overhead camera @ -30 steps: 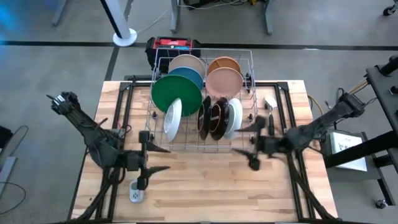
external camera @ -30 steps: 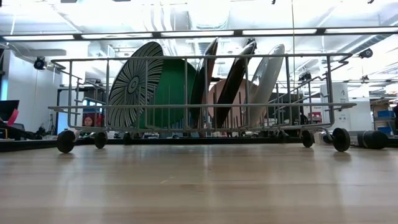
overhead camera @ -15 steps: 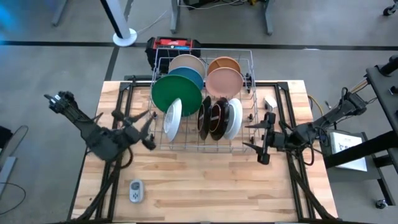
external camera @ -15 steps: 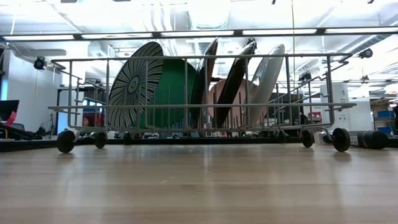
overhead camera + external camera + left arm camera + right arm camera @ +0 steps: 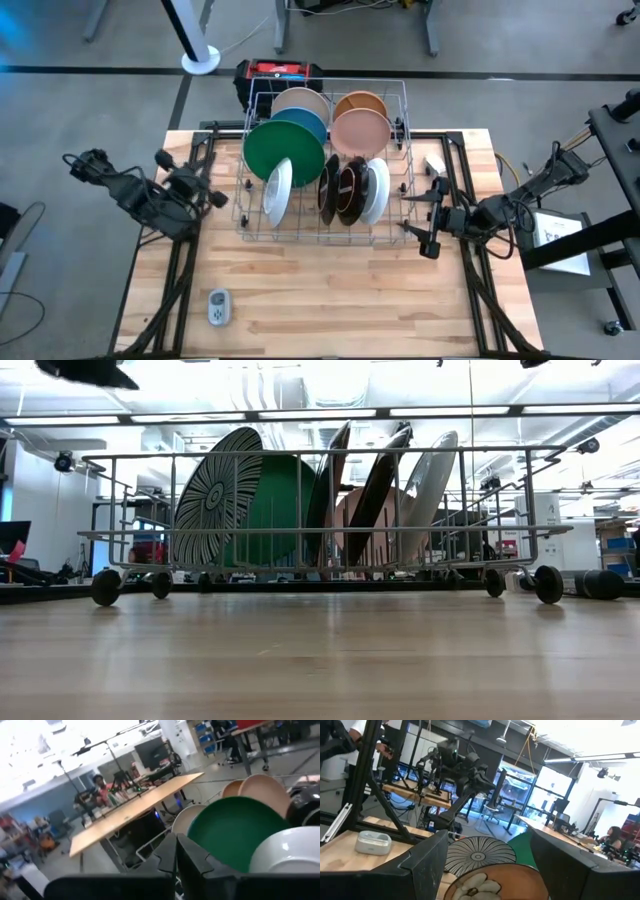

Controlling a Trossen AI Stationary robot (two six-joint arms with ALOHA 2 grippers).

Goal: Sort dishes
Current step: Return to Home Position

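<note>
All dishes (image 5: 283,150) are stood on edge in the rack (image 5: 256,229) on the tabletop (image 5: 330,290). Left pincer (image 5: 212,196), fingers pressed together, is held left of the rack; right pincer (image 5: 412,215), fingers spread apart, just right of it.

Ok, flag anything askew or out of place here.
Nothing broken or spilled. Every dish stands in the wire rack; the striped plate tilts toward the green plate. Only strays: a small grey gadget and a black-handled tool on the table. Left claw and right claw flank the rack.
</note>
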